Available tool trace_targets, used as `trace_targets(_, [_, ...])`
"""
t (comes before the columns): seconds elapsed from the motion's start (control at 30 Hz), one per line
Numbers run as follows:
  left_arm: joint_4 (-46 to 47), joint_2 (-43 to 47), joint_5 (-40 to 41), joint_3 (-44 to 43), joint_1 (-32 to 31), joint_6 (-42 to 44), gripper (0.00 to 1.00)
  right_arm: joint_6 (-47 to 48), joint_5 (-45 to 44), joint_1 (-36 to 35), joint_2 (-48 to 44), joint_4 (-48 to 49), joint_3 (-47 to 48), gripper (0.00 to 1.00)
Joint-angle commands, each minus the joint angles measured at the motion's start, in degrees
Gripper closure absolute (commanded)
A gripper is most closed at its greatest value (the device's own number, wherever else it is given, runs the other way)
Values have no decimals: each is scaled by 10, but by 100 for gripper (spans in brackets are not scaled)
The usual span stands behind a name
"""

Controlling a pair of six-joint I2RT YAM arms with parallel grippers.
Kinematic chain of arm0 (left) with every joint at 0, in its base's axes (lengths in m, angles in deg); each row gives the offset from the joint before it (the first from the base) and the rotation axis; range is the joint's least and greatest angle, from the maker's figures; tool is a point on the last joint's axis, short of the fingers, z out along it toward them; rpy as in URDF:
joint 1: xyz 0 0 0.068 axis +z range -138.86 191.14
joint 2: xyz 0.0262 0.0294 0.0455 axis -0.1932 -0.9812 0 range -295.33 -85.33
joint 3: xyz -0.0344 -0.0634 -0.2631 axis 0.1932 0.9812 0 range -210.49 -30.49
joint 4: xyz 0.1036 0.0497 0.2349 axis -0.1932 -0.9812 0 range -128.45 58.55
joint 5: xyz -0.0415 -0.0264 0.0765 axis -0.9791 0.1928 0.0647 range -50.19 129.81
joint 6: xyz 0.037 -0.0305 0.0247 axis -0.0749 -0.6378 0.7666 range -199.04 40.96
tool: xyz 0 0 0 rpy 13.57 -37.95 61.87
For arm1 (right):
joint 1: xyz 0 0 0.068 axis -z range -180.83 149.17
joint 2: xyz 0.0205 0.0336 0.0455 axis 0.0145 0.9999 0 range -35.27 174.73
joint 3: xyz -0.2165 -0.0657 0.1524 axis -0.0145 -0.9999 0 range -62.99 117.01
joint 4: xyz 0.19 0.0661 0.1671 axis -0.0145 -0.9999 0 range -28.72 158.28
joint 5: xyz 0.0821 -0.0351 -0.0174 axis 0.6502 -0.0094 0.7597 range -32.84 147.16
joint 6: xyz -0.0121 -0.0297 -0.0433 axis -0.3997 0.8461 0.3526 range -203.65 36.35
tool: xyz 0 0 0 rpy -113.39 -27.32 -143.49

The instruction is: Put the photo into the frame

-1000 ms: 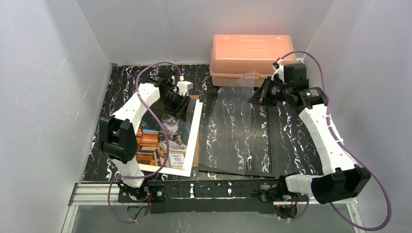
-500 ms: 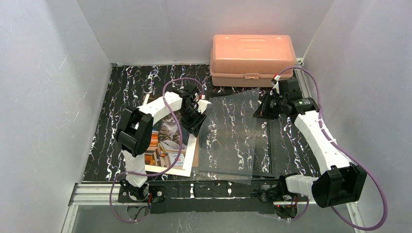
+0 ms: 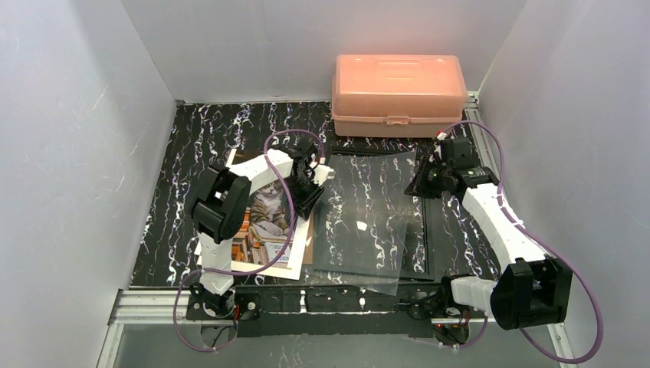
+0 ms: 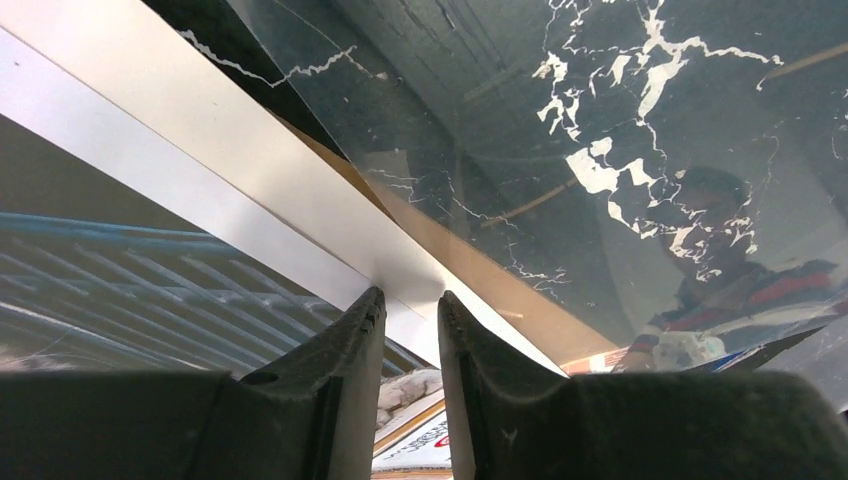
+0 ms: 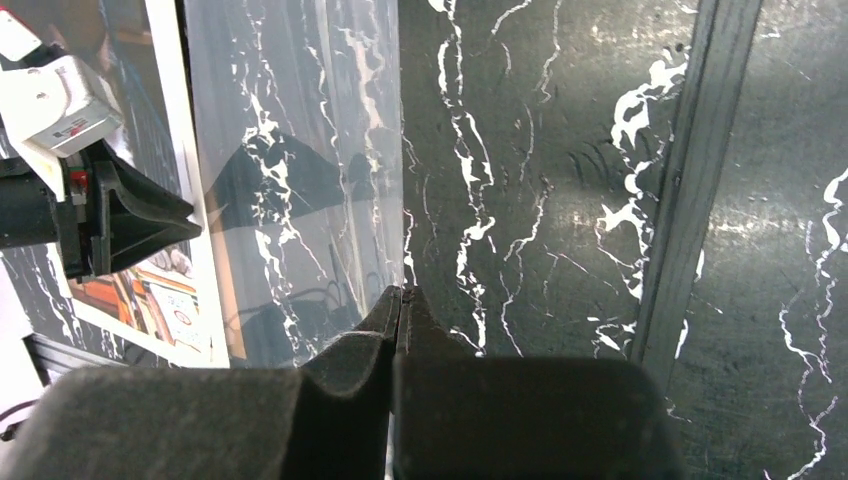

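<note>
- Within 1 second the left gripper is brought from the 12 o'clock end of the photo to its 3 o'clock edge, and its fingers are drawn closer together on the way.
- In the same time the clear pane is carried lower and toward 3 o'clock.
- It is judged that the photo is about to be taken by its edge while the pane is kept off the frame. The photo is not yet inserted.
- In the left wrist view, the 2 fingers of the left gripper are seen with a small gap, and the white border of the photo is seen in this gap. A pinch is not yet made.
- The right gripper is pressed together on the 3 o'clock edge of the pane, which is held raised.
- The photo is laid face up on a brown board, at 9 o'clock of the frame, just beside it.
</note>
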Motion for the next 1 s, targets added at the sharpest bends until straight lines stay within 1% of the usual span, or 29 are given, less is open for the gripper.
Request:
trace_targets(0.0, [8,-7,18,11,-10,8,76,-12,2,16,-29,35,-12,95])
trace_targets(0.1, [8,-13,17,13,-15,8,77,-30,27,19,-35,54,-33,85])
trace_targets(0.17, [9,-14,17,14,-16,9,78,-46,52,20,-39,75,-55,73])
trace_targets(0.27, [9,-14,20,15,-17,11,78,-74,89,20,-44,113,-98,52])
trace_targets(0.33, [9,-13,20,17,-17,12,79,-91,102,21,-45,132,-124,45])
trace_targets(0.43, [8,-12,24,18,-17,15,79,-103,108,20,-50,145,-157,44])
trace_targets(0.57, [8,-10,24,19,-17,15,80,-114,118,20,-68,151,-175,44])
trace_targets(0.73, [7,-11,21,18,-17,11,81,-130,132,20,-93,159,-209,39])
trace_targets(0.87, [4,-15,23,15,-17,12,81,-154,134,21,-119,182,-270,32])
trace_targets(0.97, [2,-16,27,15,-17,14,82,-167,131,20,-140,200,-311,29])
